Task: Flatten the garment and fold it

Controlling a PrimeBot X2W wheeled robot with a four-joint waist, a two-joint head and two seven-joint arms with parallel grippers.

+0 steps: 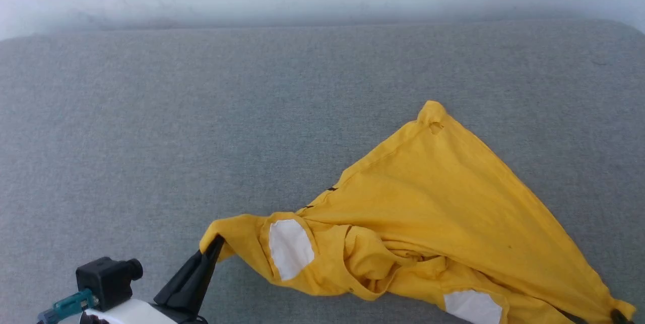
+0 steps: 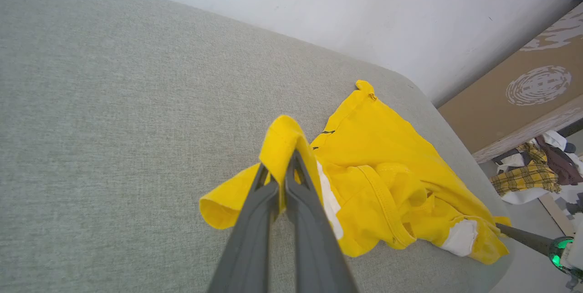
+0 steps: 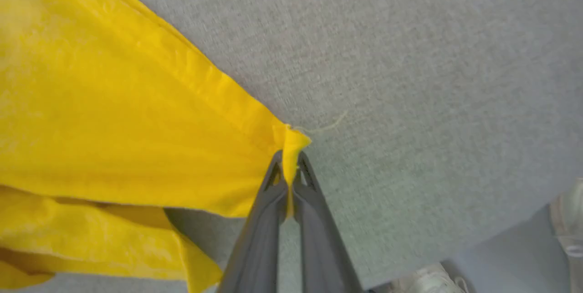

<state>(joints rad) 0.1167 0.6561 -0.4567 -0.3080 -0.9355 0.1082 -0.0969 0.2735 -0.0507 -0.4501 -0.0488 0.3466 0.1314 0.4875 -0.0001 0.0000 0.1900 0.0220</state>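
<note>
- Garment (image 1: 443, 198) lies rumpled near the grey cushion's (image 1: 201, 112) right edge
- my left gripper (image 1: 216, 243) is clamped on a yellow fold
- my right gripper (image 3: 291, 165) is clamped on its corner

garment (image 1: 428, 198): bright yellow T-shirt, white patches, short black stripes
state: crumpled, unfolded, bunched along its lower edge
pose: stretched into a rough triangle, peak pointing up
place: lower right of the head view, on grey upholstery (image 1: 151, 112)
</note>
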